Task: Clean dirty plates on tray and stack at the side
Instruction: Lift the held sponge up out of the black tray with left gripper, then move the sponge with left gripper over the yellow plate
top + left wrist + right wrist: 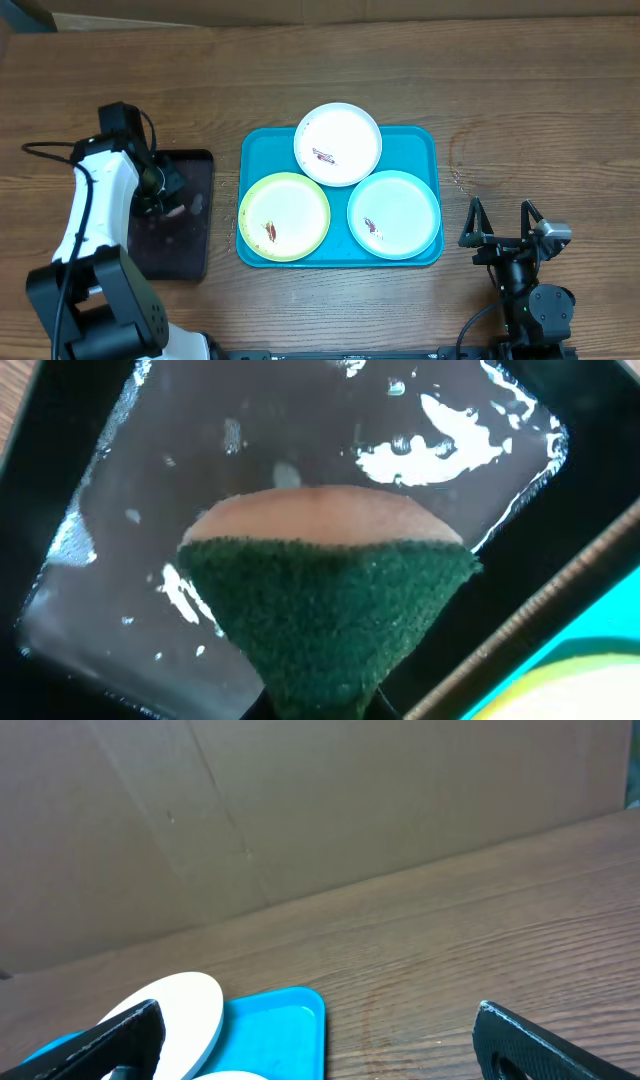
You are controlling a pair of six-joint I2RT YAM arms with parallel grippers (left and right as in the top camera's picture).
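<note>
We saw three round plates (338, 144) with brown smears on the blue tray (420, 136). Left of it, our left hand (168, 192) squeezed a sponge (320, 610). Right of it, our right hand (499, 210) was open.

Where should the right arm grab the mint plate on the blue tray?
Probably the right rim, coming from the right: the mint plate lies flat, so only its rim offers an edge, and that side faces the open right gripper.

From here I see the wooden desk (520, 90) filling the frame. Directly on it lie the turquoise tray (265, 150) at centre and a smaller black tray (190, 250) at left, bare wood between them.
</note>
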